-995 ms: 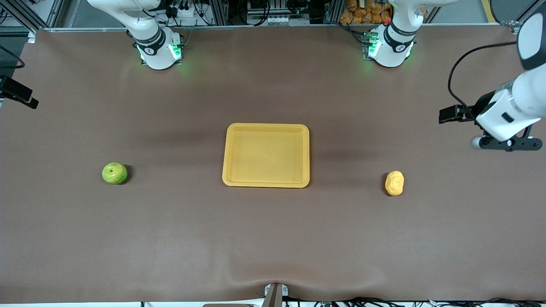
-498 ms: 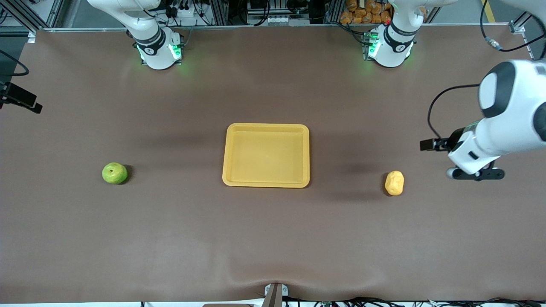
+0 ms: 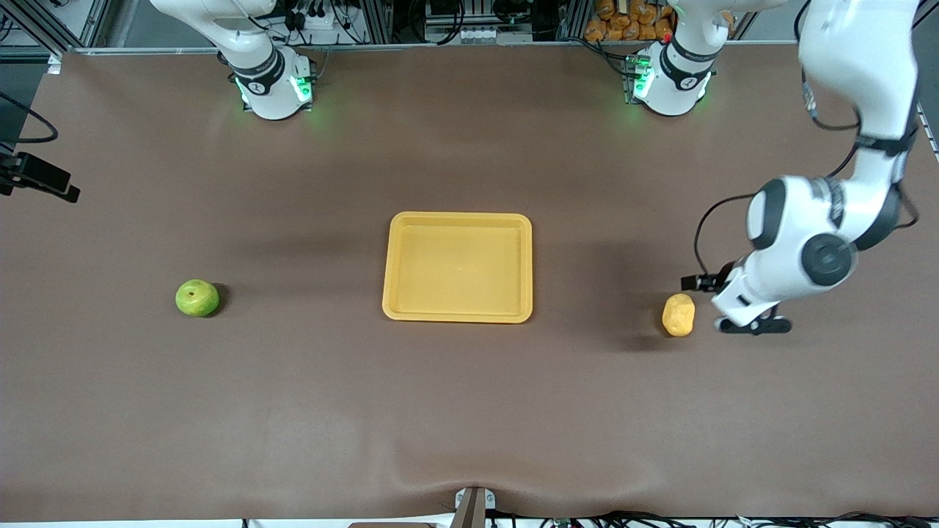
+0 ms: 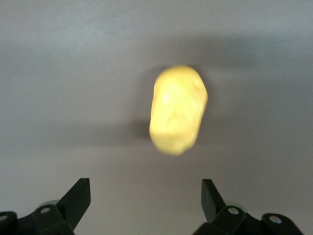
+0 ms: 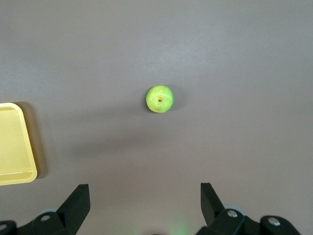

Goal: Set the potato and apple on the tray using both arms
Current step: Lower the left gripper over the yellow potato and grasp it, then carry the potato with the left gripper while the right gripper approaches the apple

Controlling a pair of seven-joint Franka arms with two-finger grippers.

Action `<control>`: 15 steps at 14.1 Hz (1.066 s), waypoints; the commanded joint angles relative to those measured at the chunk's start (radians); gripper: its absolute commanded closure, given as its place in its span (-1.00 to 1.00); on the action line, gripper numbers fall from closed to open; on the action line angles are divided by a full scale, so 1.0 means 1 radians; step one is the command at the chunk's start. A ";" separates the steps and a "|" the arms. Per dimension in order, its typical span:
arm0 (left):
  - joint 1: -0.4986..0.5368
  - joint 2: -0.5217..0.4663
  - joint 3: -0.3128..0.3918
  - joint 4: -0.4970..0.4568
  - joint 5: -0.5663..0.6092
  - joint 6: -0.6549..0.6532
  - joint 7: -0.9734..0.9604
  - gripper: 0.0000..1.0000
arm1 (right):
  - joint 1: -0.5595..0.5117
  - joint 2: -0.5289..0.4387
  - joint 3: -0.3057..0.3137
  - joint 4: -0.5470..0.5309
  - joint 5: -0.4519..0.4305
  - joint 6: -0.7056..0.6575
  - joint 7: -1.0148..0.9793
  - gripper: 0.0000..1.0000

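Note:
The pale yellow potato (image 3: 678, 314) lies on the brown table toward the left arm's end; the left wrist view shows this potato (image 4: 178, 109) ahead of the fingers. My left gripper (image 3: 750, 323) hangs low over the table just beside it, and this left gripper (image 4: 145, 198) is open and holds nothing. The green apple (image 3: 196, 298) sits toward the right arm's end. My right gripper (image 5: 145, 203) is open and empty, high over the table, with the apple (image 5: 159, 99) small below it. The yellow-orange tray (image 3: 457, 267) lies between the two foods with nothing on it.
A black part of the right arm's hand (image 3: 40, 180) shows at the edge of the front view. The arms' bases (image 3: 273, 88) glow green along the table's edge farthest from the front camera. One end of the tray (image 5: 13, 147) shows in the right wrist view.
The left arm has swung down from the table's end to just beside the potato. The right arm's black part has shifted slightly at the edge. The foods and the tray have not moved.

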 commanded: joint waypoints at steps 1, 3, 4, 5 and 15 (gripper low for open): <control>-0.009 0.097 -0.001 0.030 0.033 0.086 -0.027 -1.00 | -0.004 0.034 0.009 0.024 -0.004 0.007 0.009 -1.00; -0.029 0.140 0.001 0.027 0.053 0.123 -0.078 -1.00 | 0.002 0.074 0.009 0.027 -0.011 0.024 0.007 -1.00; -0.030 0.143 0.001 0.028 0.088 0.126 -0.098 -1.00 | 0.002 0.075 0.009 0.027 -0.010 0.025 0.007 -1.00; -0.032 0.145 -0.001 0.028 0.108 0.126 -0.119 -1.00 | -0.001 0.077 0.009 0.027 -0.008 0.025 0.007 -1.00; -0.047 0.169 -0.005 0.105 0.112 0.195 -0.226 0.21 | 0.000 0.115 0.011 0.026 -0.010 0.030 0.002 -1.00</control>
